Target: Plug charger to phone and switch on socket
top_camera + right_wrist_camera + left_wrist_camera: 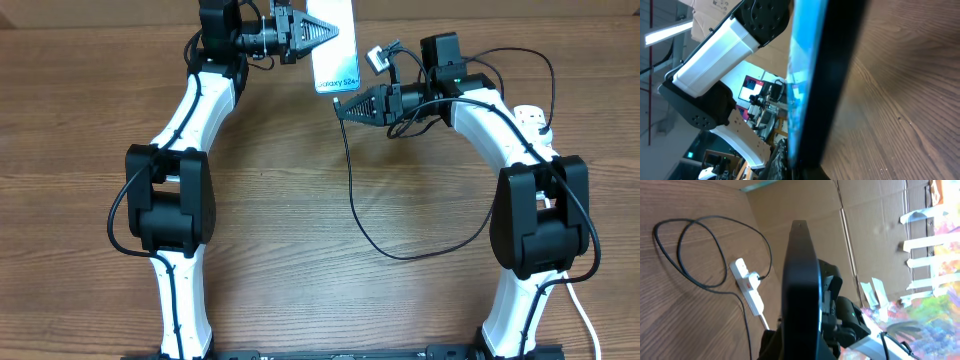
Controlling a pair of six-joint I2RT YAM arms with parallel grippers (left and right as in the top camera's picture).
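Observation:
The phone [336, 52] is held off the table at the top centre, its blue-to-white screen facing up, with my left gripper [318, 35] shut on its left side. In the left wrist view the phone [800, 275] stands edge-on as a dark slab. My right gripper [341, 106] is shut on the tip end of the charger [352, 190], right below the phone's bottom edge. The thin black cable loops down over the table and back to the right. In the right wrist view the phone [805, 75] fills the middle; the connector tip is hidden. The socket [748, 285] lies far right, with a white plug in it.
In the overhead view the socket [534, 118] is mostly hidden under my right arm [535, 215]. Its thick white cord [583, 320] runs off at the bottom right. Cardboard walls [865, 225] stand behind the wooden table [300, 250].

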